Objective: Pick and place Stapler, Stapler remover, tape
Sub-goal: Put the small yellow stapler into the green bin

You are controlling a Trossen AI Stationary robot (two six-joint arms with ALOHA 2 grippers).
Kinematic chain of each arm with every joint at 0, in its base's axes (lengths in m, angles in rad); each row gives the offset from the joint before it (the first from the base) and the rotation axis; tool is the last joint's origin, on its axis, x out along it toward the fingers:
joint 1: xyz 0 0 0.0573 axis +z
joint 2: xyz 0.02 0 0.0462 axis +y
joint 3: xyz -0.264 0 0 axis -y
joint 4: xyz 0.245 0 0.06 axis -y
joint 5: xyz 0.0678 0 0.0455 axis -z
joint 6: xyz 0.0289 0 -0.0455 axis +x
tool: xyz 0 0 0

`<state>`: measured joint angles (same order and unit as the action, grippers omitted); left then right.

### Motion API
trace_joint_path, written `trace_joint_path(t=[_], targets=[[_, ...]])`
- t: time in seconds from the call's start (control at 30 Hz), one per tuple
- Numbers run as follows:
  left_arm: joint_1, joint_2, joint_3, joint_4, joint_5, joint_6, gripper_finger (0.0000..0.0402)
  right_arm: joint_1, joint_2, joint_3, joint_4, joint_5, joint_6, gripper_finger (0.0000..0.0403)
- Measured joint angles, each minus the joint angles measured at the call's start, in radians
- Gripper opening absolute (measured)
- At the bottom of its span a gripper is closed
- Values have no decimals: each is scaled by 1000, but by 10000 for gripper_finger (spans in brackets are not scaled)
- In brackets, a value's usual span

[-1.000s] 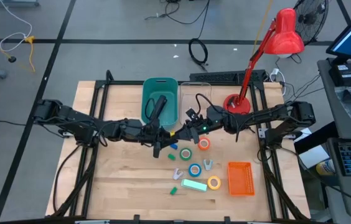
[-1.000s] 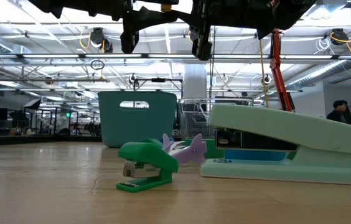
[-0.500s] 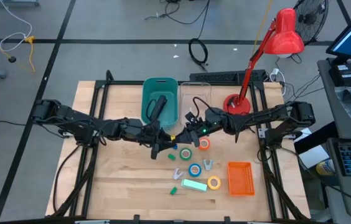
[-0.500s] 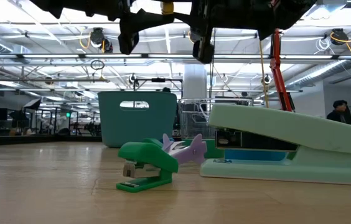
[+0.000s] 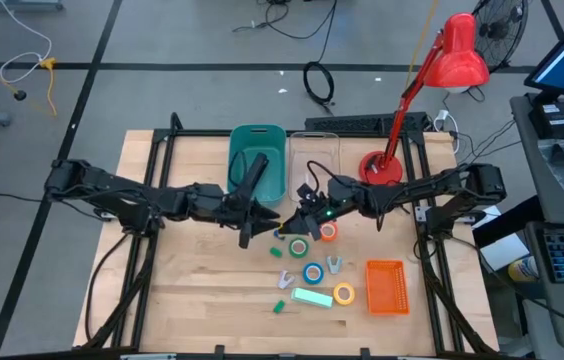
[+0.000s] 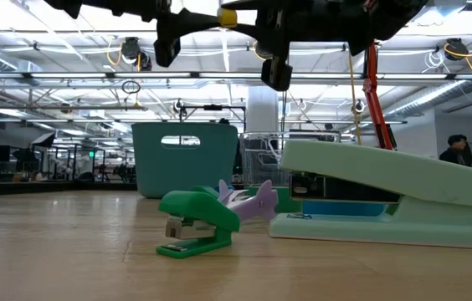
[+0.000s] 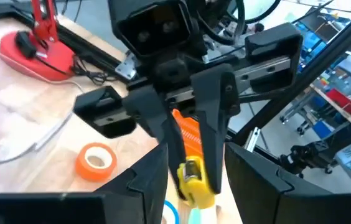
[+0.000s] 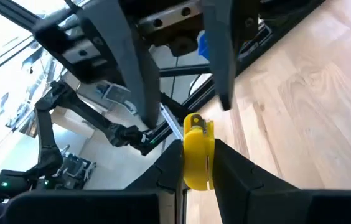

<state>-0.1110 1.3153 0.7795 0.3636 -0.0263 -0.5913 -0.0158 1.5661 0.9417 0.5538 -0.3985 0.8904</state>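
Just beside the open teal plastic bin [image 5: 257,130], away from where the long mint-green stapler is lying, the right gripper [image 8: 195,149] is pinching a small yellow piece with a metal clip [image 8: 197,155], probably the staple remover, above the table. The left gripper [image 8: 188,113] is facing it nose to nose, fingers spread and holding nothing. I judge the right arm is needing a firm pinch and a clear path around the left fingers before going over the bin.
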Motion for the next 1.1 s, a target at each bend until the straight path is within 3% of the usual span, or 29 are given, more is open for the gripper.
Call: trace_joint_path(t=[0.5, 1.1], targets=[[-1, 4, -2, -10, 7, -63, 161, -2, 0, 0, 55, 8, -13, 51], [18, 9, -3, 57, -56, -59, 161, 7, -1, 1, 67, 32, -16, 51]])
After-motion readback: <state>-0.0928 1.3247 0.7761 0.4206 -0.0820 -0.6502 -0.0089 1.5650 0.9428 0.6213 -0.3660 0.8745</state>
